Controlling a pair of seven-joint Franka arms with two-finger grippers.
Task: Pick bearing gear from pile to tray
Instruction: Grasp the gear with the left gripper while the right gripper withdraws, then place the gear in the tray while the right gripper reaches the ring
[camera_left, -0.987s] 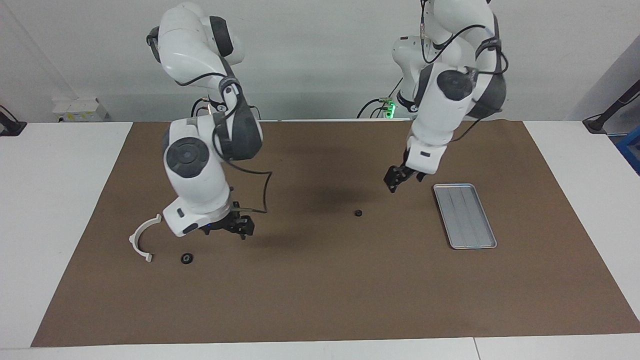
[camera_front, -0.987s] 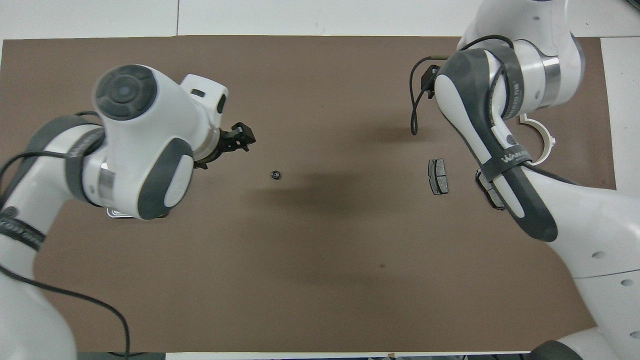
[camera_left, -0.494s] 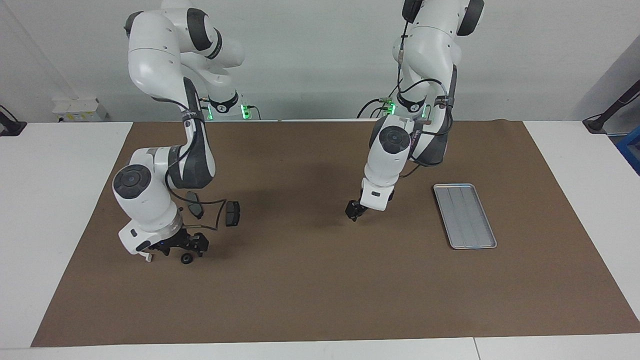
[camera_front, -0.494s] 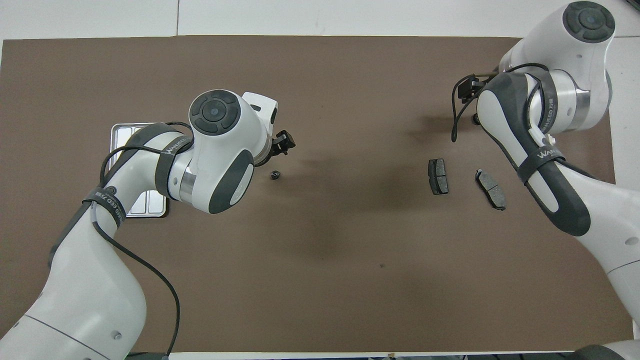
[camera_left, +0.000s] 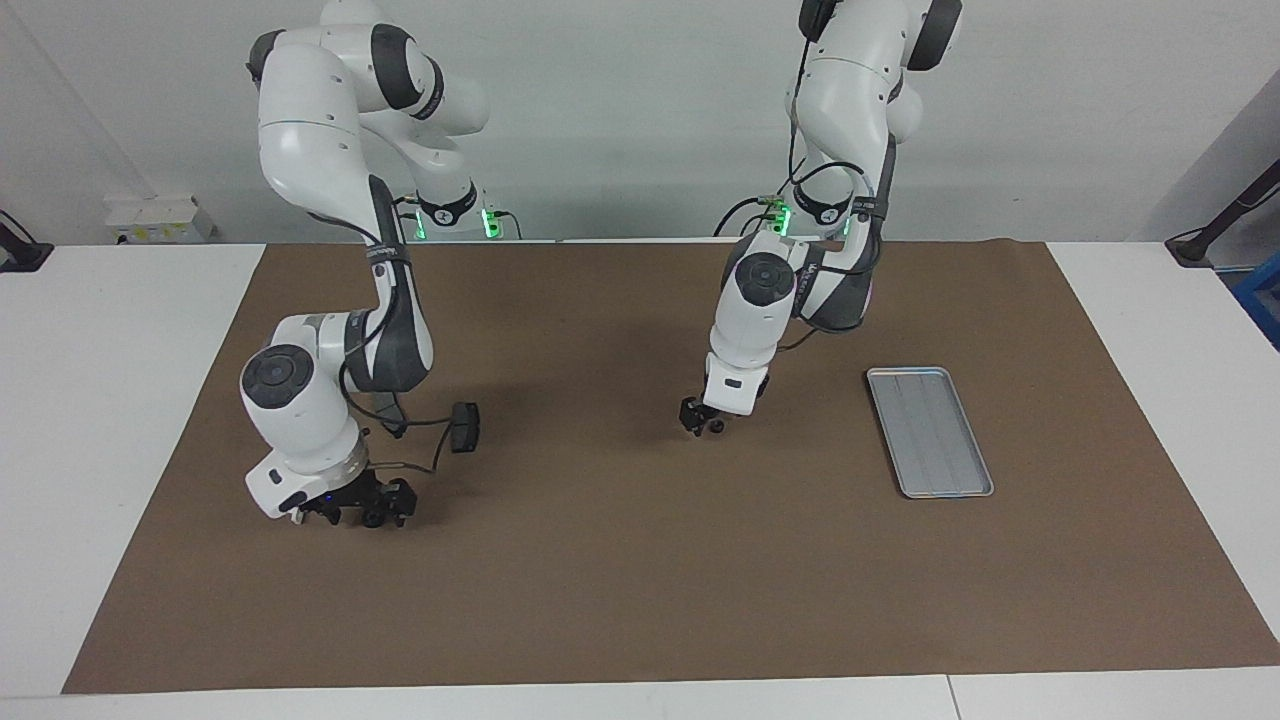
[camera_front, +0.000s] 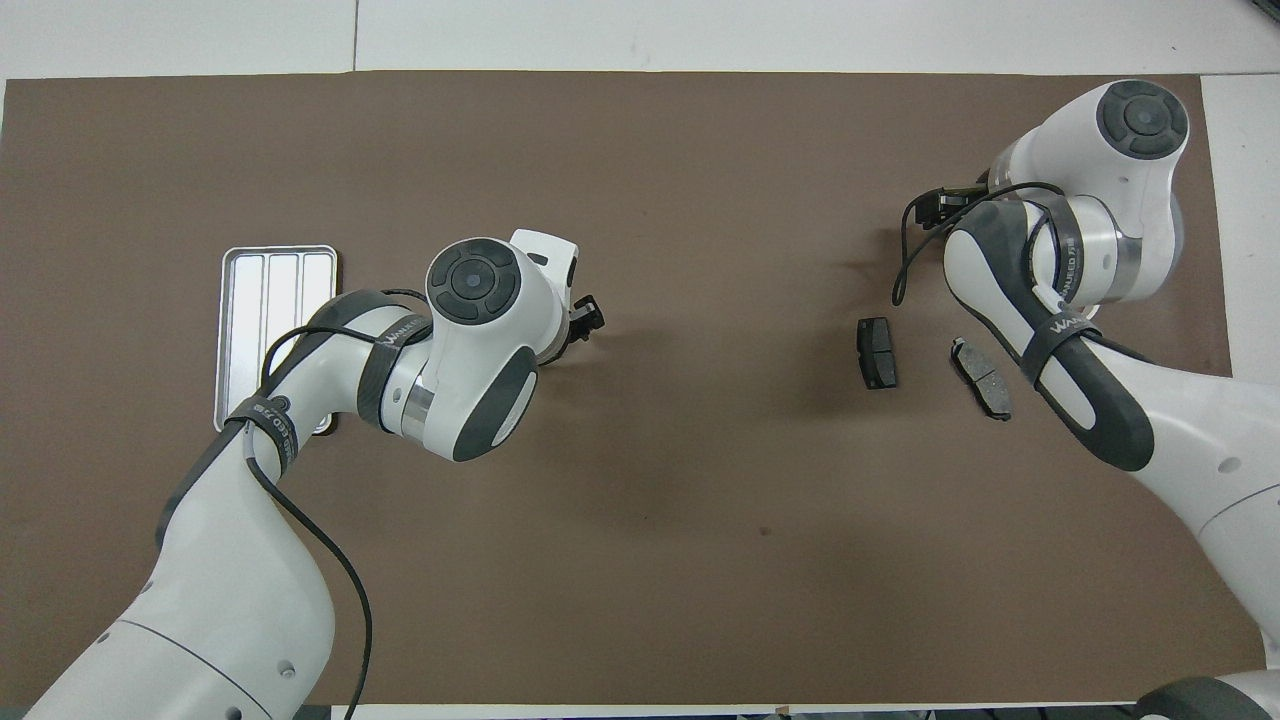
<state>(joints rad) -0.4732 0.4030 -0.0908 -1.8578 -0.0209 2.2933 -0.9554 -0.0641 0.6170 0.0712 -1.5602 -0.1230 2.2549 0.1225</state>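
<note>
Left end effector (camera_left: 702, 421) low beside a small black round gear (camera_left: 716, 426).

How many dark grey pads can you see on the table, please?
2. One pad lies on the mat toward the right arm's end; the other pad lies beside it, closer to that end and just beside the right arm. More may be hidden beneath the arms.

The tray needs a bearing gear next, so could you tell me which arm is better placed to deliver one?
Probably the left: the left gripper is at the small black gear beside the tray; the right gripper works at the right arm's end.
</note>
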